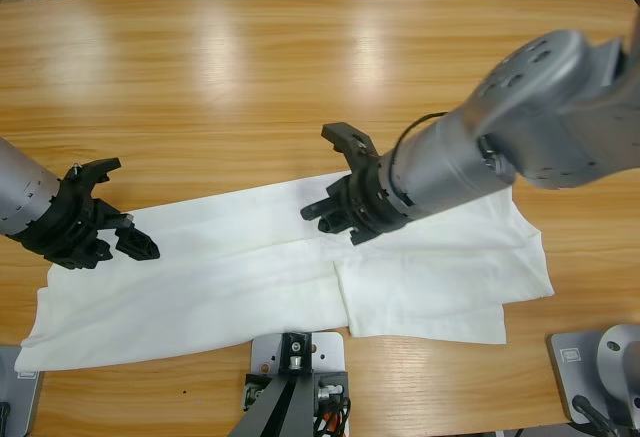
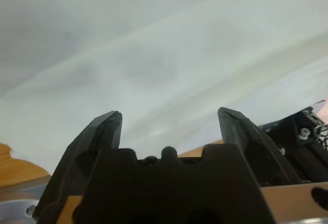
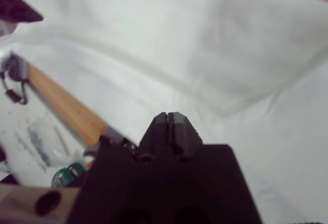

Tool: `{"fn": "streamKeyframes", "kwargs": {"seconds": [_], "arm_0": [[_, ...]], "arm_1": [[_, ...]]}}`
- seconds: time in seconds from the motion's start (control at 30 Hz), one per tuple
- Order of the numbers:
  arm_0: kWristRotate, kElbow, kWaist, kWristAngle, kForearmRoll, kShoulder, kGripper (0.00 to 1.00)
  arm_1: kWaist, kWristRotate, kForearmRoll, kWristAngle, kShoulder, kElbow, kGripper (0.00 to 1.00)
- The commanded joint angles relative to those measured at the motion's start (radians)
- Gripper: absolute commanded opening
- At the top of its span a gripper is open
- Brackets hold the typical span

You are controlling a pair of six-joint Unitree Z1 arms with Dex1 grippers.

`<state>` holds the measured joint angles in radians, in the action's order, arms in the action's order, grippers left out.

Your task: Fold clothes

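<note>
On the wooden table (image 1: 250,67) the unlettered white T-shirt (image 1: 250,277) lies under the left hand (image 2: 169,119), agape, and right hand (image 3: 168,117), closed empty.

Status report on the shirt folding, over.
Left gripper open, empty, over the T-shirt's end. Right gripper shut, nothing seen pinched, above the shirt's middle. Shirt lying partly folded on the table. Nothing in the way.

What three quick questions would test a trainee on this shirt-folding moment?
1. True or false: the left gripper is open.
2. Which one is shut? A) the left gripper B) the right gripper
3. Fill in: the white T-shirt lies spread on the wooden ____.
Key: 1 true; 2 B; 3 table.
</note>
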<state>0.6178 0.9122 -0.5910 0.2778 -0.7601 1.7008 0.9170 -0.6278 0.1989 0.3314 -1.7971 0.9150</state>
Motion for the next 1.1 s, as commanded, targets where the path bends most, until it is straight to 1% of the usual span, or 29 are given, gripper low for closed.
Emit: {"fn": "streamKeyframes", "kwargs": {"seconds": [0.03, 0.27, 0.43, 0.67, 0.9, 1.1], "arm_0": [[0.013, -0.057, 0.008, -0.012, 0.055, 0.036, 0.724], [0.012, -0.058, 0.008, -0.012, 0.055, 0.042, 0.724], [0.013, -0.058, 0.008, -0.014, 0.064, 0.062, 0.724], [0.019, -0.058, 0.008, -0.023, 0.143, 0.145, 0.724], [0.021, -0.062, 0.008, -0.07, 0.165, 0.194, 0.724], [0.033, -0.064, 0.008, -0.078, 0.18, 0.2, 0.724]], "arm_1": [[0.014, 0.011, -0.01, -0.035, -0.14, 0.05, 0.0], [0.014, 0.019, -0.032, -0.041, -0.204, 0.048, 0.0], [0.014, 0.019, -0.029, -0.04, -0.182, 0.035, 0.0], [0.014, 0.016, -0.033, -0.047, -0.173, 0.022, 0.0], [0.014, 0.011, -0.033, -0.047, -0.179, 0.022, 0.0], [0.014, 0.005, -0.03, -0.034, -0.179, 0.004, 0.0]]}}
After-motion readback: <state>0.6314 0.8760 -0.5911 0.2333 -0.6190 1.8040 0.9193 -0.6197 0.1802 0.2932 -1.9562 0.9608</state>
